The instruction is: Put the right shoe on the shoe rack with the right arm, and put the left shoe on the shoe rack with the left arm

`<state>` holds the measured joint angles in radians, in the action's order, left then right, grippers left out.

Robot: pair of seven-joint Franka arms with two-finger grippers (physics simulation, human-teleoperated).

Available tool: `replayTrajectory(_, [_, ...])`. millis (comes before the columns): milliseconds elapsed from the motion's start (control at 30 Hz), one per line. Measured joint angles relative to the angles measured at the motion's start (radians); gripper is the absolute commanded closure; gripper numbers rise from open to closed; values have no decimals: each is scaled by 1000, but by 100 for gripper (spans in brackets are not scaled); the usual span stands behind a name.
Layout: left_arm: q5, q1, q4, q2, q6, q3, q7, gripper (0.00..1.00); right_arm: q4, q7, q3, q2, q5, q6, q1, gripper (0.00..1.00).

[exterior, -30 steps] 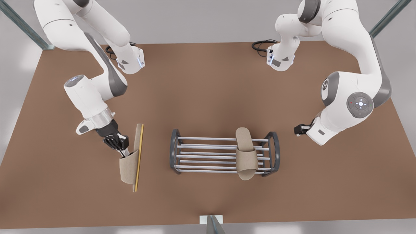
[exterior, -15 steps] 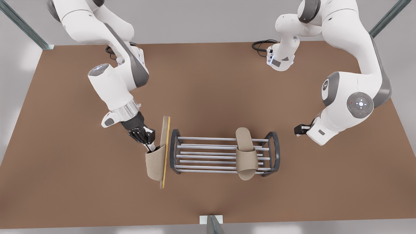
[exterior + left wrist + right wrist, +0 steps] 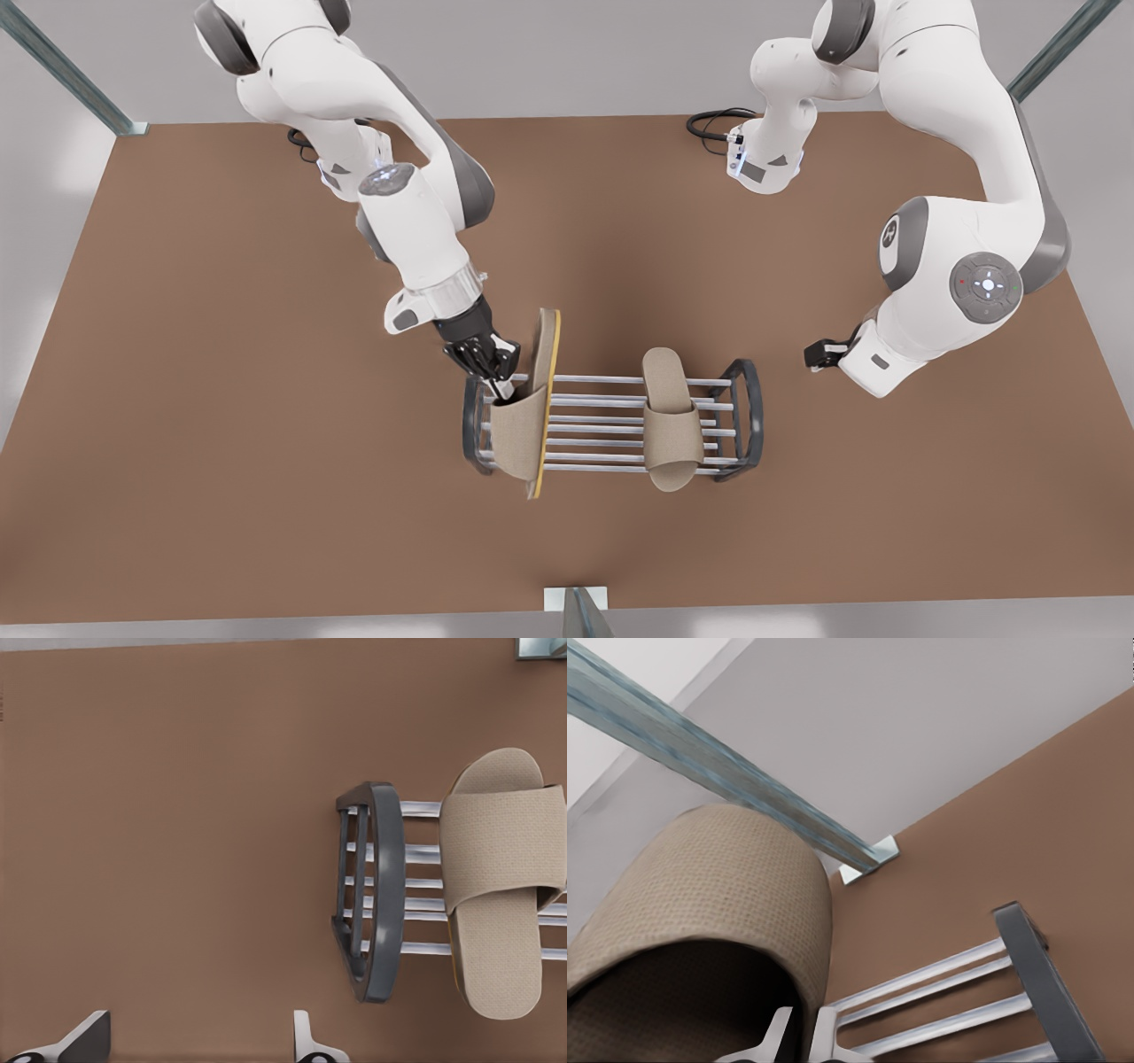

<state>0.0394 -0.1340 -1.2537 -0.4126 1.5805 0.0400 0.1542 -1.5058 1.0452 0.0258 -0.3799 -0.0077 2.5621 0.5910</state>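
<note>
Carried slipper now over rack.

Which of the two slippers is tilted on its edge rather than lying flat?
The slipper held by the right gripper over the rack's front-view left end; the other slipper lies flat across the bars.

My black pincer, silver tips, holds a beige woven slipper w/ yellow-tan sole edge. Second slipper on the rack: same beige weave. Rack: dk grey ends, silver bars. Table under rack: plain brown.
</note>
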Motion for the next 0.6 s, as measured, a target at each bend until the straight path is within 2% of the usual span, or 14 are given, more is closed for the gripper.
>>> replayTrajectory(233, [1,1,1,-1,0,0,0,0,90,53,84,-114,29,-6,105,79])
replayTrajectory(433, [1,1,1,-1,1,0,0,0,111,85,91,-168,21,-1,117,79])
replayTrajectory(600, [1,-1,1,-1,1,0,0,0,79,103,81,-163,-64,2,115,79])
